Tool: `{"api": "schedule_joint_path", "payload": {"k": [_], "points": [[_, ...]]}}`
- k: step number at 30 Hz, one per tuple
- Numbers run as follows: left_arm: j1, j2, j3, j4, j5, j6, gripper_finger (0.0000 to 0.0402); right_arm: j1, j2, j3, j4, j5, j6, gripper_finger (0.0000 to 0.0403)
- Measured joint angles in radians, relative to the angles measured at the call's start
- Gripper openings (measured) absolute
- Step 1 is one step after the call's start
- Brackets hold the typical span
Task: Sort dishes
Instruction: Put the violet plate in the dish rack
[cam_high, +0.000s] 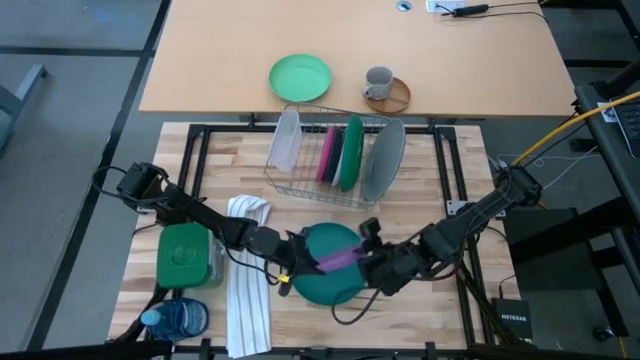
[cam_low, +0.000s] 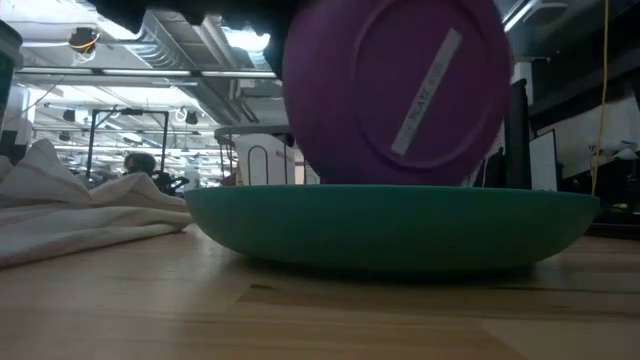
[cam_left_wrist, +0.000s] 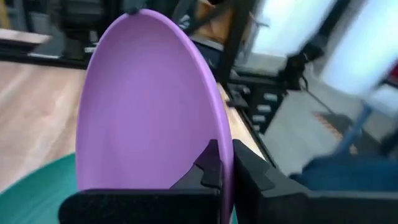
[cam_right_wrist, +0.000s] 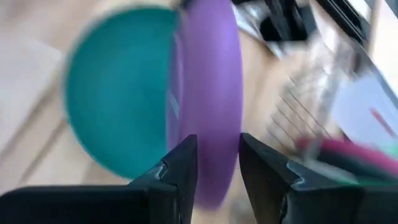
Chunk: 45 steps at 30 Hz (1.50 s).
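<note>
A purple-pink plate (cam_high: 338, 259) stands on edge over a teal-green plate (cam_high: 330, 285) that lies flat on the wooden table near the front edge. In the low view the purple plate (cam_low: 400, 90) shows its underside with a label, and its lower edge is hidden behind the teal plate's rim (cam_low: 390, 225). My left gripper (cam_high: 297, 267) comes in from the left and is shut on the purple plate. My right gripper (cam_high: 368, 258) hangs open to the plate's right, a little above it. Its fingers (cam_right_wrist: 186, 171) stand on either side of the plate's edge without touching it. My left gripper pinches the purple plate's rim (cam_left_wrist: 226, 155) between its two fingers, one on the hollow face and one on the underside. The fingers lie nearly level and come from the table's left. The plate stands upright on edge above the teal plate.
A wire dish rack (cam_high: 335, 160) behind holds several upright plates, among them a light grey one (cam_high: 385, 160) and a green one (cam_high: 350, 155). A white towel (cam_high: 248, 280), a green box (cam_high: 183, 255) and a blue bottle (cam_high: 175, 320) lie front left. A mint plate (cam_high: 299, 77) and a mug (cam_high: 378, 84) sit on the far table.
</note>
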Motion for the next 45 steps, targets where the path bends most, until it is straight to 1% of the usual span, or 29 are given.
{"api": "schedule_joint_path", "payload": {"k": [4,7,11,15,19,23,28,31,35,39,42,45], "points": [[0.012,-0.037,0.0,0.009,-0.084,-0.104,0.0002,-0.001,-0.047,0.024,-0.158,0.077,0.089,0.0121],[0.029,-0.07,0.0,0.013,-0.128,-0.117,0.0001,-0.001,-0.105,0.024,-0.217,0.103,0.139,0.0121],[0.074,-0.123,0.0,0.015,-0.143,-0.137,0.0001,-0.001,-0.198,0.024,-0.245,0.125,0.169,0.0121],[0.147,-0.191,0.0,0.014,-0.147,-0.194,0.0001,-0.001,-0.278,0.024,-0.249,0.129,0.168,0.0121],[0.218,-0.263,0.0,0.023,-0.151,-0.212,0.0001,-0.001,-0.344,0.014,-0.264,0.13,0.185,0.0121],[0.268,-0.331,0.0,0.026,-0.151,-0.199,0.0001,-0.001,-0.425,-0.089,-0.235,0.138,0.209,0.0121],[0.327,-0.39,0.0,0.034,-0.188,-0.195,0.0001,-0.001,-0.547,-0.307,-0.161,0.206,0.288,0.0121],[0.373,-0.396,-0.018,0.084,-0.208,-0.215,0.0001,-0.001,-0.624,-0.441,-0.069,0.227,0.321,0.0121],[0.437,-0.383,-0.074,0.171,-0.214,-0.295,0.0001,-0.001,-0.707,-0.583,0.084,0.226,0.323,0.0121],[0.478,-0.353,-0.14,0.285,-0.217,-0.406,0.0001,-0.001,-0.756,-0.66,0.17,0.226,0.322,0.0121],[0.488,-0.334,-0.173,0.381,-0.217,-0.451,0.0001,-0.001,-0.765,-0.676,0.183,0.226,0.322,0.0121],[0.49,-0.311,-0.188,0.417,-0.215,-0.465,0.0001,-0.001,-0.765,-0.676,0.19,0.226,0.322,0.0121]]}}
